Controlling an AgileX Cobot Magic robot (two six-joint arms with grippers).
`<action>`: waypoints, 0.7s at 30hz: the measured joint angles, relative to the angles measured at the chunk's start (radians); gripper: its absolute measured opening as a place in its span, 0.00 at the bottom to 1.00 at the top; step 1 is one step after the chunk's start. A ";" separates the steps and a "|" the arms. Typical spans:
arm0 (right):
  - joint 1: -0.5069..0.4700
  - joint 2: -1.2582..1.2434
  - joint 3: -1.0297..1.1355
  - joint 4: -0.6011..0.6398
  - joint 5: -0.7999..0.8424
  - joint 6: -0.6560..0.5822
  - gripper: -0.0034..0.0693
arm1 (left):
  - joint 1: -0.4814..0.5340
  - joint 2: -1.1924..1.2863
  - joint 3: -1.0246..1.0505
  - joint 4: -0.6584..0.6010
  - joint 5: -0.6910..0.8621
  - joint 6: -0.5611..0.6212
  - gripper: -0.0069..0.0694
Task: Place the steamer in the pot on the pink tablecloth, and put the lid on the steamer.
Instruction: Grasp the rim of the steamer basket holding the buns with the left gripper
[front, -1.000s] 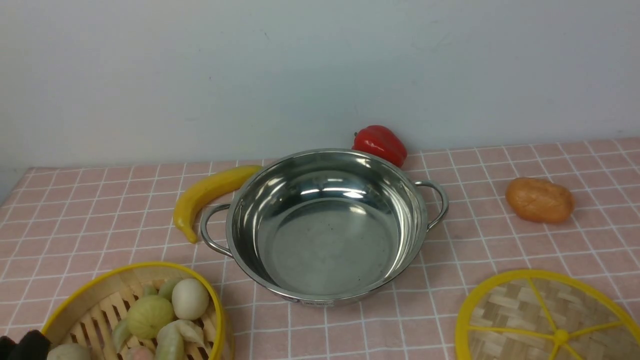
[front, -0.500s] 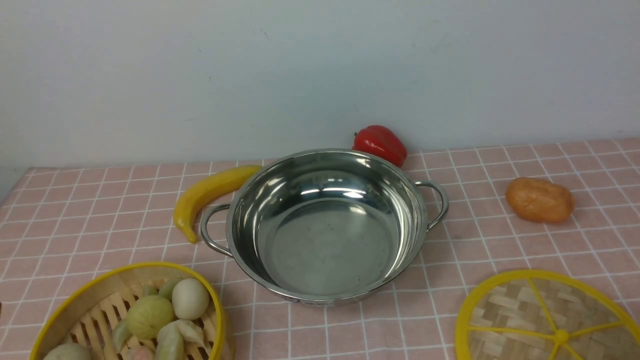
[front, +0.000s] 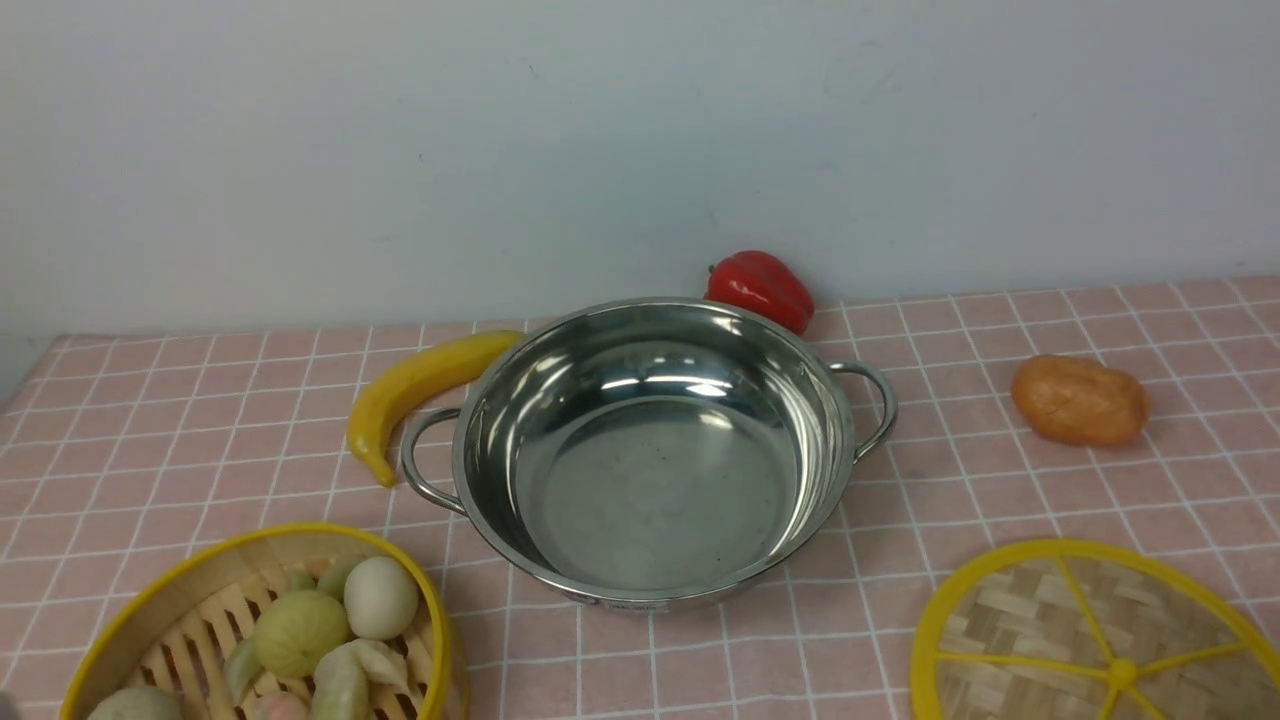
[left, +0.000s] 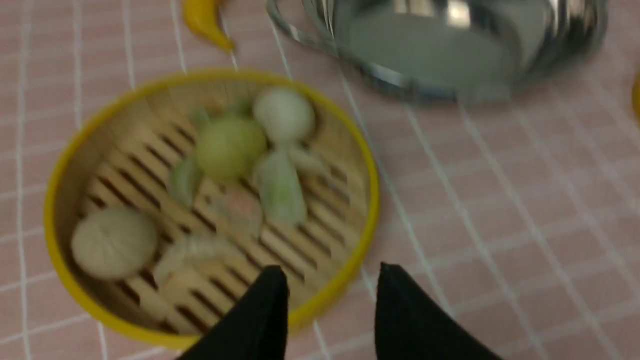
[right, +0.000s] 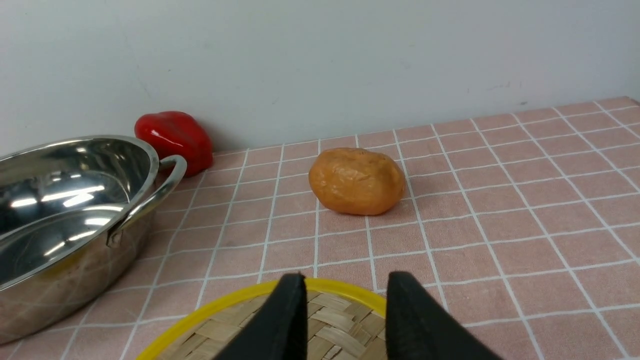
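Front view: the pot (front: 500, 440) stands on the tablecloth (front: 200, 420), with the steamer (front: 250, 531) to its near left and the lid (front: 1010, 620) to its near right, both apart from it; both grippers are out of this view, the left short of the steamer, the right short of the lid, jaws parted, grasping nothing.

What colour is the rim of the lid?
Yellow, around the woven lid; the front view shows it best.
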 joint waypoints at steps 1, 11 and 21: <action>0.000 0.000 0.000 0.000 0.000 0.000 0.38 | 0.000 0.056 -0.014 0.000 0.037 0.069 0.41; 0.000 0.000 0.000 0.000 0.000 0.000 0.38 | 0.000 0.478 -0.025 -0.098 0.019 0.480 0.47; 0.000 0.000 0.000 0.000 0.000 0.000 0.38 | -0.067 0.833 -0.038 -0.224 -0.126 0.619 0.65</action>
